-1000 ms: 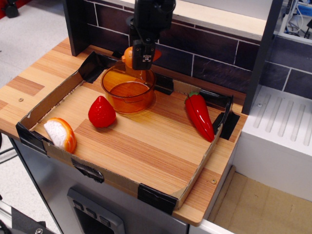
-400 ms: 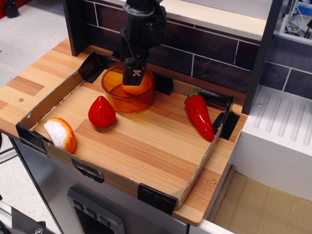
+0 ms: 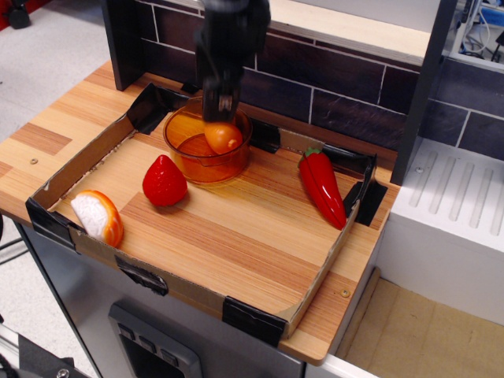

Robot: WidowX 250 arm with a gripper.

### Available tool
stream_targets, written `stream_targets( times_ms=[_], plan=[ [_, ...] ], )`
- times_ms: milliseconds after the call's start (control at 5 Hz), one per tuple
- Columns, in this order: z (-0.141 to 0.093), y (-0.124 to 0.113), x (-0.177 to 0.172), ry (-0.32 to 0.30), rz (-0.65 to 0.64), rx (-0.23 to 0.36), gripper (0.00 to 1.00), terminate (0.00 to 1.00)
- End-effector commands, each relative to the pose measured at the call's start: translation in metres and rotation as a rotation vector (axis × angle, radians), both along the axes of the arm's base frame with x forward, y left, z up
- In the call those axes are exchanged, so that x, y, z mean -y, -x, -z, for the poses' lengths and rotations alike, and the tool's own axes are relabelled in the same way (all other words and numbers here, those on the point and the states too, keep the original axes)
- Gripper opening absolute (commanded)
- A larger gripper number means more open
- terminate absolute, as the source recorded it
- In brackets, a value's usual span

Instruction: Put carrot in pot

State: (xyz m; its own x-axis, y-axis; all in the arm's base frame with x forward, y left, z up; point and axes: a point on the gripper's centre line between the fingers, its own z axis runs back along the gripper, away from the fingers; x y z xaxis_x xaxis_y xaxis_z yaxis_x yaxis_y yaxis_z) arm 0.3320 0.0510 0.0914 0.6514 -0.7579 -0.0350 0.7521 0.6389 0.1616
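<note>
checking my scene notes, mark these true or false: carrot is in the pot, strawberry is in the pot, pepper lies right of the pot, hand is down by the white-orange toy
1. Carrot is in the pot: true.
2. Strawberry is in the pot: false, it sits on the tray beside the pot.
3. Pepper lies right of the pot: true.
4. Hand is by the white-orange toy: false, it hangs above the pot; that toy is at the tray's near left corner.

A single camera looks down from the front at a moderate distance, facing the dark brick-patterned back wall (image 3: 346,87) across the shallow cardboard-edged wooden tray (image 3: 260,323).
</note>
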Motion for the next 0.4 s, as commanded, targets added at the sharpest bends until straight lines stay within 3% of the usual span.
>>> stream_targets(
  times_ms=[0, 200],
  plan=[
    [-0.0491, 0.0014, -0.0059, 0.041, 0.008, 0.078, 1.0, 0.0],
    [-0.0491, 0.0014, -0.0059, 0.041, 0.008, 0.078, 1.0, 1.0]
  ],
)
